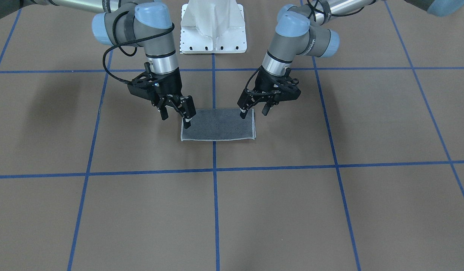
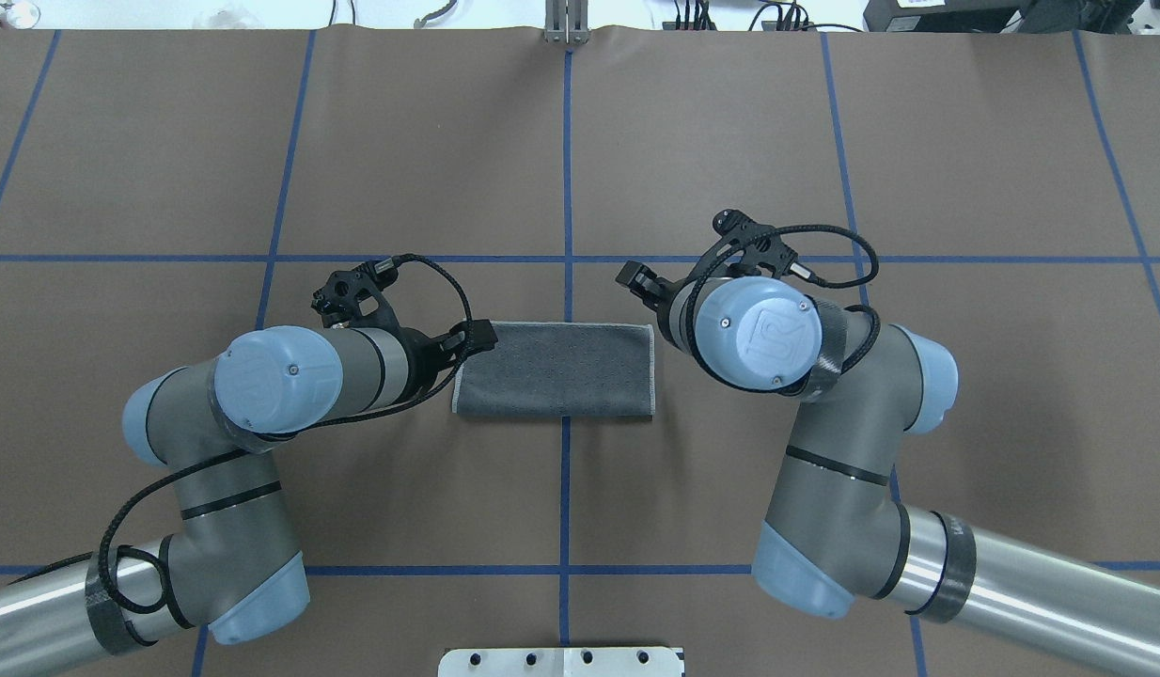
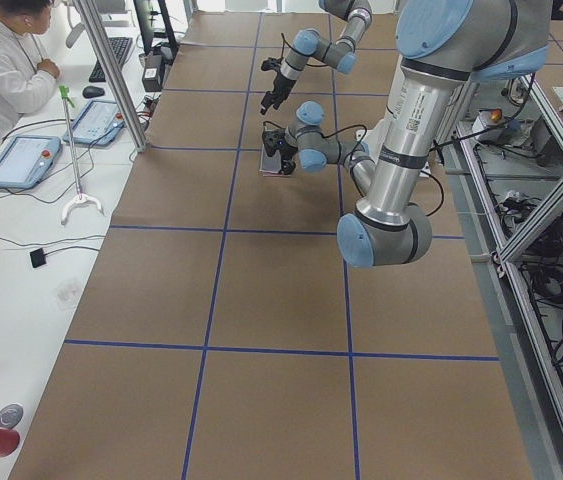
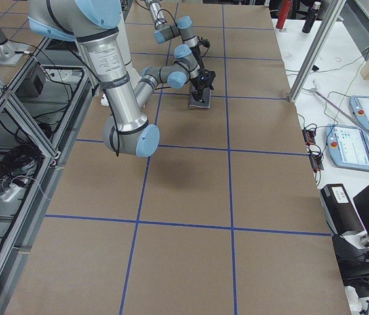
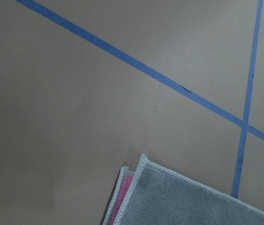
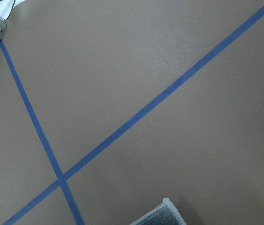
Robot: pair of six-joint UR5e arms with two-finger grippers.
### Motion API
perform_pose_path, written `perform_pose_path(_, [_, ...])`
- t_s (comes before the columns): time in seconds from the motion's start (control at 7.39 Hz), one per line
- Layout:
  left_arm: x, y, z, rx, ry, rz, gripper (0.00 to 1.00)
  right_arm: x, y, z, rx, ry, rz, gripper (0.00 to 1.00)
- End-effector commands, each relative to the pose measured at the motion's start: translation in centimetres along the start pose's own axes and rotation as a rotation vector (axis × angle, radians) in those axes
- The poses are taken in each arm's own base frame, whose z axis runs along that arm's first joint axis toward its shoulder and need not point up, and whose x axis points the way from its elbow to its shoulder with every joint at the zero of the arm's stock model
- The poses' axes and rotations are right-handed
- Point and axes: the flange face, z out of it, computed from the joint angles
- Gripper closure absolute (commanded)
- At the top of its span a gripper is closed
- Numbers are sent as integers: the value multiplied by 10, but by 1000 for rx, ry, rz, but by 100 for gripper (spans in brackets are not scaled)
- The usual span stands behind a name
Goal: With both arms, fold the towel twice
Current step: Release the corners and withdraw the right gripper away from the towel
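Note:
The towel (image 1: 217,124) lies flat on the brown table as a folded rectangle, dark grey face up with light edging, also in the overhead view (image 2: 556,369). A pink inner layer peeks out at its corner (image 5: 120,201) in the left wrist view. My left gripper (image 1: 253,114) hovers open just over one short end, nothing between its fingers. Over the other short end my right gripper (image 1: 176,121) is open too, one fingertip (image 1: 187,124) low above the cloth. The right wrist view catches only a towel corner (image 6: 162,216).
Blue tape lines (image 1: 214,171) divide the table into squares. The white pedestal base (image 1: 213,28) stands behind the towel on the robot's side. A person (image 3: 1,60) sits at a side desk with tablets (image 3: 23,158) beyond the table edge.

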Motion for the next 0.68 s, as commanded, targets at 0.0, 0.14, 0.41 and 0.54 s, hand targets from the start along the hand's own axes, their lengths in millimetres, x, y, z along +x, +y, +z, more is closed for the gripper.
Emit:
perform_pose_path(0.0, [-2,7,2,-14,-4,-75,15,8,-59,-4,-82,38,-140,0])
perform_pose_path(0.14, [-1,16,3,-25,-3,-102,28,17,-78,-4,-110,50,-222,0])
perform_pose_path(0.41, [-6,27,8,-36,-16,-119,38,22,-93,-5,-110,53,-257,0])
perform_pose_path(0.54, [-7,28,10,-38,-21,-118,38,22,-93,-5,-110,53,-257,0])
